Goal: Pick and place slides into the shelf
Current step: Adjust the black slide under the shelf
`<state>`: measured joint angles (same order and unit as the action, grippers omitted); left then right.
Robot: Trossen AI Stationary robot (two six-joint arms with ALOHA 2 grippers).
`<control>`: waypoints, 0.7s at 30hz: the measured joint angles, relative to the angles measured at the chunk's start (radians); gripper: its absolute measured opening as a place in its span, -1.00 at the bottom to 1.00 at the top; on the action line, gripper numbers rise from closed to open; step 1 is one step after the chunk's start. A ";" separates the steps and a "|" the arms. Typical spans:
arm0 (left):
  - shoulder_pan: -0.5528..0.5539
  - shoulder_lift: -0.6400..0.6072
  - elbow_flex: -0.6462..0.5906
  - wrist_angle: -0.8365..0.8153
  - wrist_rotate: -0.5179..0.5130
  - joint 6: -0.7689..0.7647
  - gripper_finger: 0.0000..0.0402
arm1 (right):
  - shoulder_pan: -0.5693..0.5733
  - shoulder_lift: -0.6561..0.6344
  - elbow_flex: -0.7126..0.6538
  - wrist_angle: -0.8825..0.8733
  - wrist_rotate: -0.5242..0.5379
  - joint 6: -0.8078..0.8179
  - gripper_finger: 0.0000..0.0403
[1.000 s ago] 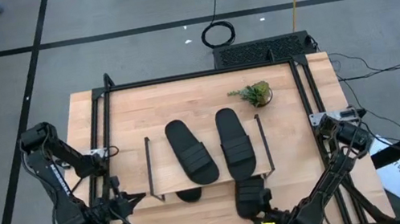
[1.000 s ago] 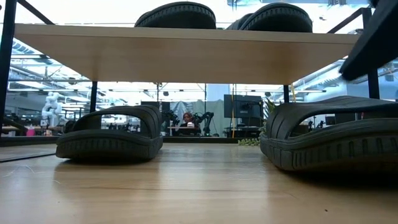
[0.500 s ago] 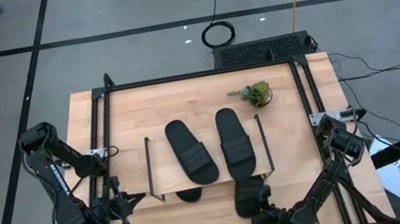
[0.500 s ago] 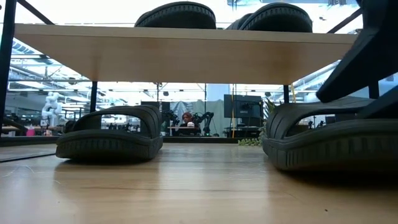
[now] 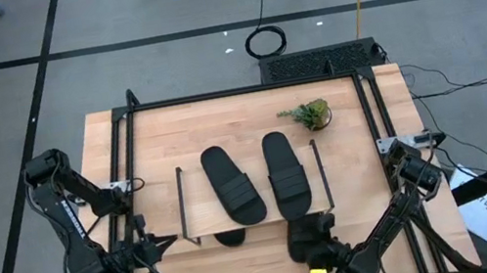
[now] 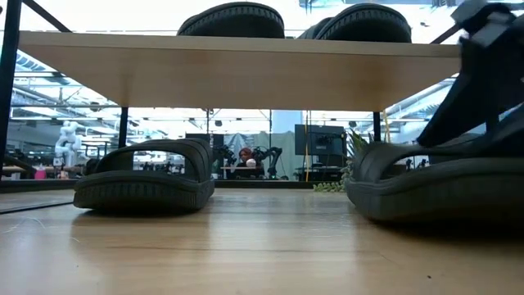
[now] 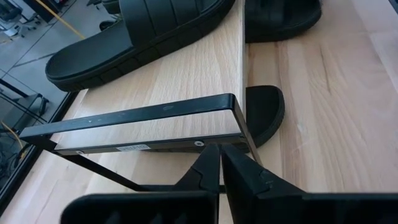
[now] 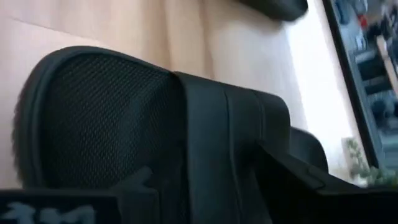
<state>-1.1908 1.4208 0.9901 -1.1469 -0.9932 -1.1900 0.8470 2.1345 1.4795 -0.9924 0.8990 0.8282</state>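
Observation:
The shelf stands mid-table with two black slides lying on its top board. A third slide rests on its sole on the table under the shelf, its heel poking out at the near side. The fourth slide lies on the table at the shelf's near right corner, toe under the board. My right gripper is at its heel end. My left gripper is shut and waits by the shelf's left side frame. My right gripper is on the fourth slide's heel end, coming from the table's near side and slanting down. Its own body hides how the fingers grip. The slide's sole lies flat on the table, with the toe pointing to the far edge.
A small potted plant sits on the far right of the table. Black frame bars run along the table's far and side edges. Bare wood lies left and right of the shelf.
My right gripper has moved a little toward the far edge and tipped steeper. The fourth slide has slid with it along the table, slightly farther under the shelf.

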 joint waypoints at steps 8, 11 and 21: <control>0.000 0.000 0.000 0.000 0.000 -0.001 -0.99 | -0.005 -0.001 -0.016 0.092 -0.029 -0.055 -0.91; 0.000 0.000 0.000 0.001 0.000 -0.005 -0.95 | 0.000 0.000 -0.014 0.169 -0.012 -0.141 -0.95; 0.000 0.000 0.000 0.014 0.000 -0.020 -0.98 | 0.012 0.002 0.078 0.270 0.030 -0.371 -0.99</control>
<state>-1.1908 1.4208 0.9901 -1.1330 -0.9932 -1.2097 0.8593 2.1361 1.5579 -0.7227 0.9294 0.4574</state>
